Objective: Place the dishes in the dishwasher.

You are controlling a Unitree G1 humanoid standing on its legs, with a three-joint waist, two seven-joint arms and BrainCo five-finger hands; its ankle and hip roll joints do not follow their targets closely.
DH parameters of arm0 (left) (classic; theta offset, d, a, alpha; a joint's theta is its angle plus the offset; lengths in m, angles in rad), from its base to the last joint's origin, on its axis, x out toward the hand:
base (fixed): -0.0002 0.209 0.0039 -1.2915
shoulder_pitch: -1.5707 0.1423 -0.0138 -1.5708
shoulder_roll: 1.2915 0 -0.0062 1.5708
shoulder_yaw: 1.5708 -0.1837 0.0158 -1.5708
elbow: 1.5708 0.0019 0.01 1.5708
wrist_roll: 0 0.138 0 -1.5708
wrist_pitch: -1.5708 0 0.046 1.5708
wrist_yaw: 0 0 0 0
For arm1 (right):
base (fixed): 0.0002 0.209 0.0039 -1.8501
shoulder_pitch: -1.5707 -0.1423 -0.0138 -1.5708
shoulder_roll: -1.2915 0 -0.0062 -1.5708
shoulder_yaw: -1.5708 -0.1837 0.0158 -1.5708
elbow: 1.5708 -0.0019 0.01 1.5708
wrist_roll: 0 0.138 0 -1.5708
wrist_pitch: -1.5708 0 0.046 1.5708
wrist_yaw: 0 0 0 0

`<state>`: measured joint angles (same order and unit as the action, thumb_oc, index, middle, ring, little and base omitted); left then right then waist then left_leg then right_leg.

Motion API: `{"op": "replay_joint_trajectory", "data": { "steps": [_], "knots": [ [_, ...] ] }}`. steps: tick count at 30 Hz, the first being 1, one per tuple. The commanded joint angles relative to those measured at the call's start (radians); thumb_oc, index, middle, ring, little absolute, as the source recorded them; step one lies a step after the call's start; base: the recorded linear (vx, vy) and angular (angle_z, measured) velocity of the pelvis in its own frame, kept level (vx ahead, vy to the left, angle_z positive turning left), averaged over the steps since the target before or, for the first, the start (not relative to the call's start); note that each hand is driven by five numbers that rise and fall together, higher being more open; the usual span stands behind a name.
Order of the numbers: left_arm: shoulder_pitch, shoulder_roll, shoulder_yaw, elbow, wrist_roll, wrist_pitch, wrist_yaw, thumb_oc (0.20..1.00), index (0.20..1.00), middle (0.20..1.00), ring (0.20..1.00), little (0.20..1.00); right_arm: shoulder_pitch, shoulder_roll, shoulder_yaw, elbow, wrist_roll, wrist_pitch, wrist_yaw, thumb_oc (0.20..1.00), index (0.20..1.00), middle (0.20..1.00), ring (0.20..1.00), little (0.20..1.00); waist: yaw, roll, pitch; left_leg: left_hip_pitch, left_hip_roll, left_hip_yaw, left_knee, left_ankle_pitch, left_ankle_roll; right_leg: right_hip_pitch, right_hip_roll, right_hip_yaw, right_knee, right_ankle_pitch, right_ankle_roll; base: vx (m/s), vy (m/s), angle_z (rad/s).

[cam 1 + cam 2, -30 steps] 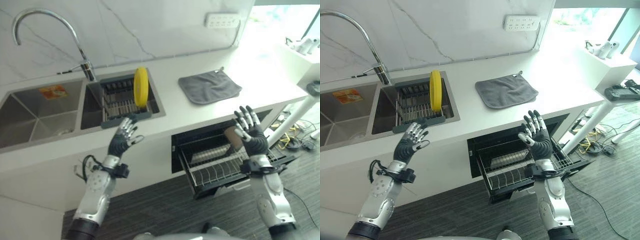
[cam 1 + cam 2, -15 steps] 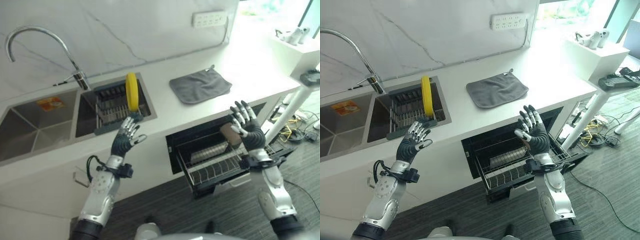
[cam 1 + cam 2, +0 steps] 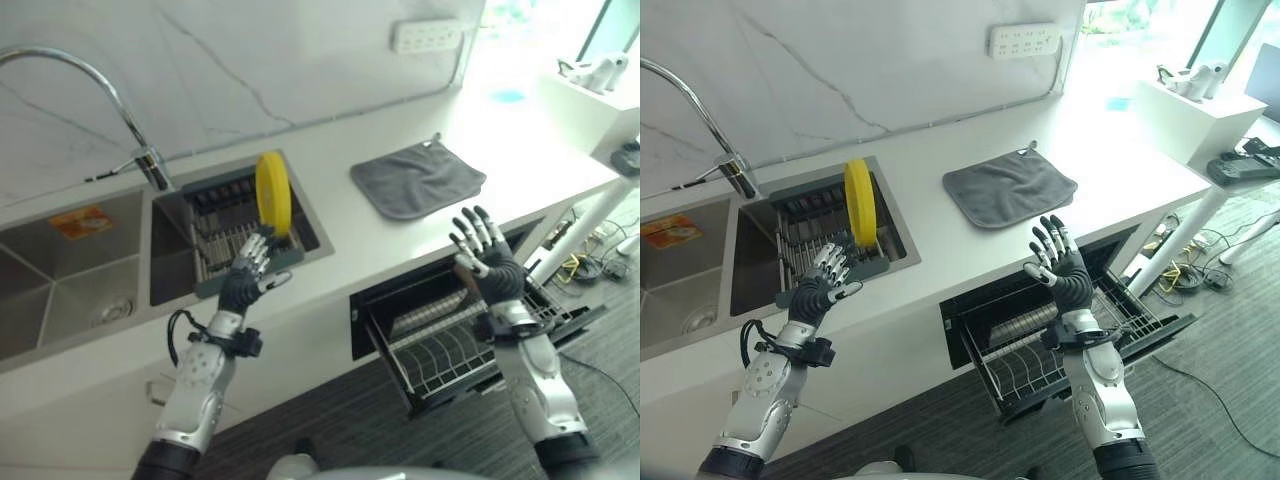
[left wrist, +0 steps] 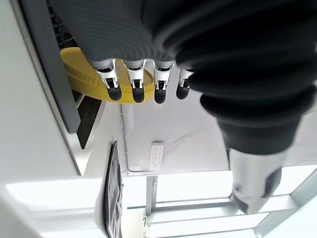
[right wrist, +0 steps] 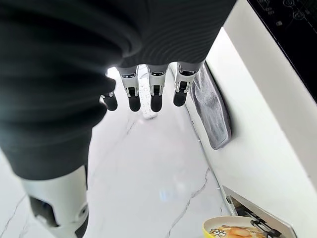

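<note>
A yellow plate (image 3: 272,193) stands on edge in the grey dish rack (image 3: 225,240) inside the right sink basin. My left hand (image 3: 244,283) is held up in front of the sink's near edge, just short of the plate, fingers straight and apart. My right hand (image 3: 487,265) is raised over the open dishwasher (image 3: 460,330), fingers spread, holding nothing. The dishwasher's wire rack (image 3: 440,350) is pulled out below the counter. The left wrist view shows the yellow plate (image 4: 84,79) just past my fingertips (image 4: 136,94).
A grey cloth (image 3: 418,177) lies on the white counter (image 3: 350,240) right of the sink. A curved tap (image 3: 120,110) rises behind the left basin (image 3: 60,270). A white side table (image 3: 600,100) stands at far right with cables on the floor beneath it.
The camera has shifted, moving the whole scene. My left hand now sits a little closer to the dish rack. Both hands remain open and empty.
</note>
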<state>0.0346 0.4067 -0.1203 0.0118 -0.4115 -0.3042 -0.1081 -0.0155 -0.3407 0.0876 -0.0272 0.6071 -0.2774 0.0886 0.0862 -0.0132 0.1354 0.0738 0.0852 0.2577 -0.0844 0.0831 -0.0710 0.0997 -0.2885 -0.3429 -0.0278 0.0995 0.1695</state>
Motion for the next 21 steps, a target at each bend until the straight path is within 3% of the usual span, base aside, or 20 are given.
{"op": "replay_joint_trajectory", "data": {
  "steps": [1, 4, 8, 14, 21],
  "knots": [
    [-0.046, 0.045, -0.002, -0.018, 0.017, -0.060, -0.028, 1.000, 1.000, 1.000, 1.000, 1.000, -0.019, -0.015, -0.045, -0.095, -0.022, -0.071, -0.008, 1.000, 1.000, 1.000, 1.000, 1.000, 0.030, 0.018, -0.035, -0.032, -0.018, -0.001, 0.027, -0.021, 0.064, 0.028, 0.023, 0.000, 0.201, -0.115, -0.012, 0.04, 0.156, 0.13],
    [-0.048, 0.065, 0.013, -0.047, 0.007, -0.057, -0.006, 1.000, 1.000, 1.000, 1.000, 1.000, -0.047, -0.018, -0.013, -0.107, -0.027, -0.066, -0.002, 1.000, 1.000, 1.000, 1.000, 1.000, 0.047, 0.021, -0.023, 0.000, -0.031, -0.001, 0.016, -0.040, 0.056, -0.020, 0.036, -0.022, 0.182, -0.084, -0.003, -0.01, 0.023, -0.12],
    [-0.049, 0.064, 0.024, -0.065, -0.003, -0.033, 0.019, 1.000, 1.000, 1.000, 1.000, 1.000, -0.087, -0.029, 0.015, -0.111, -0.021, -0.028, 0.008, 1.000, 1.000, 1.000, 1.000, 1.000, 0.069, 0.017, -0.025, 0.001, -0.026, -0.002, 0.010, -0.036, 0.057, 0.022, 0.045, -0.036, 0.107, -0.093, -0.010, 0.00, -0.073, -0.16],
    [0.015, 0.038, 0.044, -0.110, 0.059, -0.056, 0.055, 1.000, 1.000, 1.000, 1.000, 1.000, -0.110, -0.027, 0.045, -0.143, -0.016, -0.003, 0.047, 1.000, 1.000, 1.000, 1.000, 1.000, 0.101, 0.007, -0.043, -0.003, -0.006, -0.012, -0.003, -0.033, 0.033, 0.066, 0.066, -0.069, 0.016, -0.082, -0.010, 0.00, -0.050, 0.11],
    [0.049, 0.053, 0.104, -0.166, 0.060, -0.079, 0.079, 1.000, 1.000, 1.000, 1.000, 1.000, -0.197, -0.036, 0.094, -0.144, -0.046, 0.028, -0.024, 1.000, 1.000, 1.000, 1.000, 1.000, 0.167, 0.005, -0.046, -0.011, -0.006, -0.057, -0.003, -0.026, 0.018, 0.092, 0.078, -0.102, -0.012, -0.078, -0.021, 0.01, -0.014, 0.20]
  ]
}}
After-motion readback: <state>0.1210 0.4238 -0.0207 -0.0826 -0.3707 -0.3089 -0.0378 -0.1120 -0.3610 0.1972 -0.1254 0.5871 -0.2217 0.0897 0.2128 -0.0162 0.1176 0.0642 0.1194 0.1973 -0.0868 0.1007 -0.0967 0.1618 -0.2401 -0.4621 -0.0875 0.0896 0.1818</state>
